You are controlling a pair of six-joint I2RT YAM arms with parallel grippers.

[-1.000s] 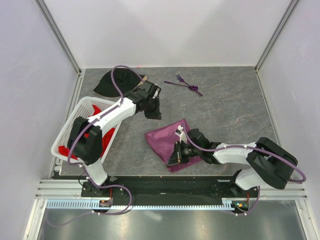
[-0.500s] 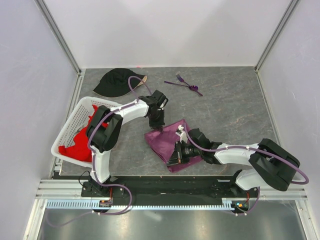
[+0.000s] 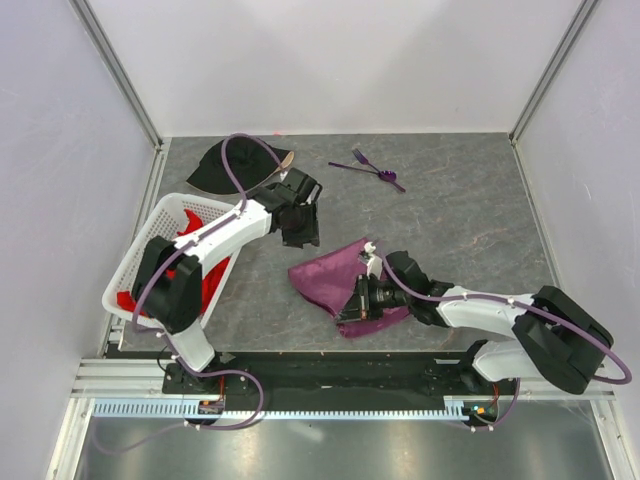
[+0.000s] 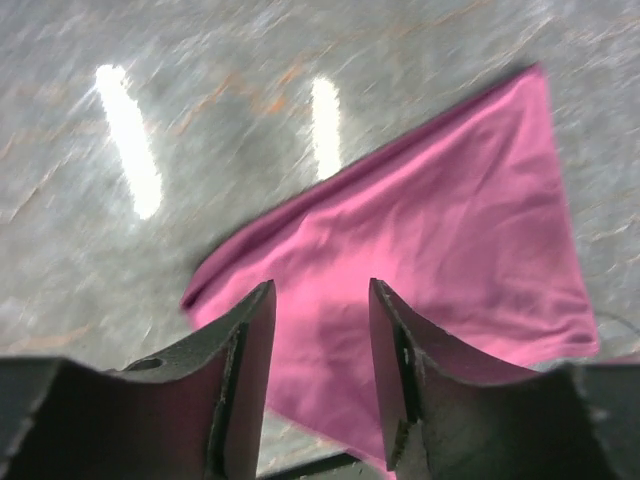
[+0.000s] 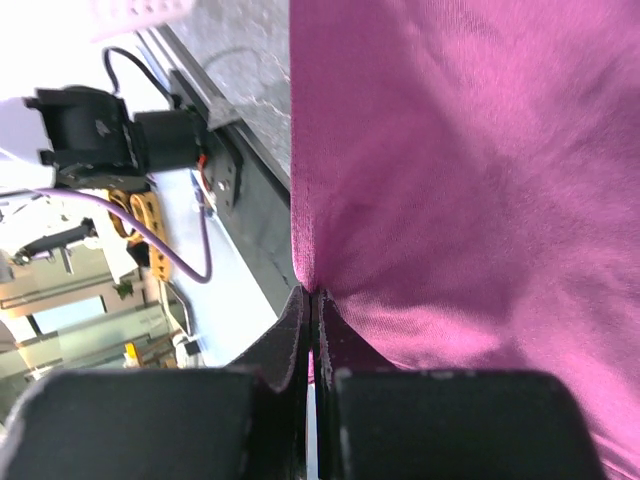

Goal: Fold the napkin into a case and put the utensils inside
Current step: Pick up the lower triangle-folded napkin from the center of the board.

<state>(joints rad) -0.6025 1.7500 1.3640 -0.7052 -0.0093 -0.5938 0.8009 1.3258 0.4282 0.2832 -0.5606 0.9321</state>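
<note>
The plum-purple napkin lies near the table's front middle as a broad folded patch, not a narrow case. My right gripper is shut on its near edge; in the right wrist view the closed right gripper pinches a fold of the napkin. My left gripper hovers open just beyond the cloth's far left corner. From the left wrist, the left gripper holds nothing and the napkin lies below it. The purple utensils, a fork among them, lie at the back middle, away from both grippers.
A black cap lies at the back left. A white lattice basket holding a red cloth stands along the left side under the left arm. Walls close in the table on three sides.
The left gripper, shut and down on the napkin's far corner half a second ago, has opened and pulled back up and to the left. The right gripper stays shut on the near edge.
</note>
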